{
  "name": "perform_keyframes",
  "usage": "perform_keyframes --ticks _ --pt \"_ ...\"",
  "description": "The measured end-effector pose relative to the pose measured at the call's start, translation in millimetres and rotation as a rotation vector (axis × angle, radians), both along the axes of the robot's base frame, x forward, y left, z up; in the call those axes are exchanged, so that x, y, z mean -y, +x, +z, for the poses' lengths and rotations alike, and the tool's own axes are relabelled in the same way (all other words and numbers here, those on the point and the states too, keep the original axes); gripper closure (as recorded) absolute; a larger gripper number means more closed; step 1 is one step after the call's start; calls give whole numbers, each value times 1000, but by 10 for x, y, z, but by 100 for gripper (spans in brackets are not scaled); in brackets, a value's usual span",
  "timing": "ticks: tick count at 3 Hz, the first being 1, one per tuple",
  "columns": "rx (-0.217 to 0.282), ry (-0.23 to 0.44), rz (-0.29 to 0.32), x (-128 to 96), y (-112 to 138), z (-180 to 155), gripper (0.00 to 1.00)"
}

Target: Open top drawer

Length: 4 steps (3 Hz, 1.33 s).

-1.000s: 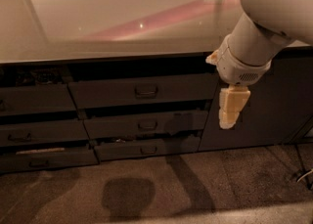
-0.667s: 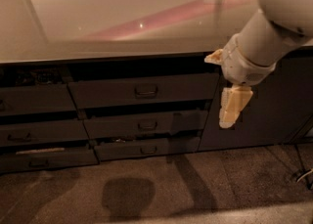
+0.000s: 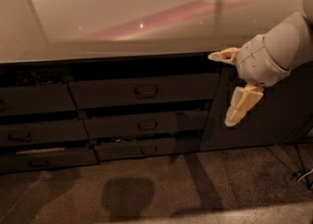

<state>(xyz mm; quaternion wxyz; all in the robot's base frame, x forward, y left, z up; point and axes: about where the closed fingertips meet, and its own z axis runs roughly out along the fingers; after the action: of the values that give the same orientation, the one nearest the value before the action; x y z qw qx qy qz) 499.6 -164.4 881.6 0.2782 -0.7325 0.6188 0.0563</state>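
The top drawer is the widest dark grey front under the counter, with a small dark handle at its middle. A dark gap runs above it. My gripper hangs at the right of the drawer stack, just past the top drawer's right end and apart from it. Its two cream fingers are spread wide: one finger points left at counter-edge height, and the other points down. It holds nothing.
Two shallower dark fronts sit below the top drawer. Another stack of dark drawers is on the left. A glossy pale counter spans the top. A dark cabinet panel is behind the gripper. The floor is brown carpet.
The arm and gripper have shifted a little to the right, away from the drawer stack. The drawers have not moved.
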Motion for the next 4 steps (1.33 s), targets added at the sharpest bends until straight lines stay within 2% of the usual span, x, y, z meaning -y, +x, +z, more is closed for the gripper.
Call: perform_keyframes --ticks 1,2,3,4 --pt "0 4 -1 5 5 0 0" --pt "-63 43 -33 146 322 -226 0" --pt "-143 103 -46 274 815 -511 0" --pt "-183 134 -59 380 1215 -667 0"
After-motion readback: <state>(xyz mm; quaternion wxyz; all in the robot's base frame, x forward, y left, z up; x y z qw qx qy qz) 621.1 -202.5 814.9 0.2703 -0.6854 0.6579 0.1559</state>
